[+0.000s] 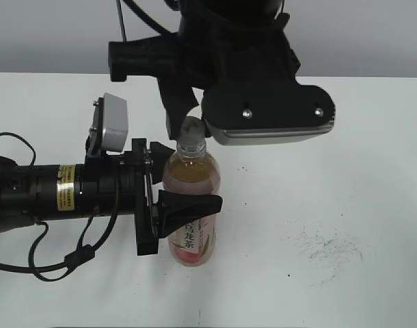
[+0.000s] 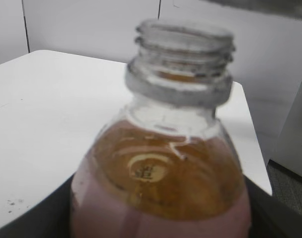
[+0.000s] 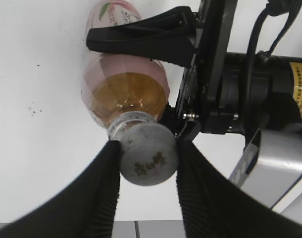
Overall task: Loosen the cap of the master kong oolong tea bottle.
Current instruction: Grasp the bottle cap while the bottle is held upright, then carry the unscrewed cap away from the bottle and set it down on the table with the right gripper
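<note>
The master kong oolong tea bottle (image 1: 192, 179) stands upright on the white table, amber tea above a pink label. My left gripper (image 1: 195, 176) is shut on its body from the left; its dark fingers flank the bottle in the left wrist view (image 2: 161, 218). There the bottle's neck (image 2: 183, 54) shows bare threads with no cap on it. My right gripper (image 3: 148, 151) is shut on the white-grey cap (image 3: 149, 154), logo facing the camera, right over the neck. In the exterior view the right gripper (image 1: 188, 123) hangs above the bottle top and the cap shows between its fingers.
The left arm (image 1: 65, 191) lies along the table's left side with loose black cables (image 1: 58, 263). The right arm's bulky black and grey wrist (image 1: 266, 109) hangs over the table's middle. Faint scuff marks (image 1: 328, 246) lie on the table at the right.
</note>
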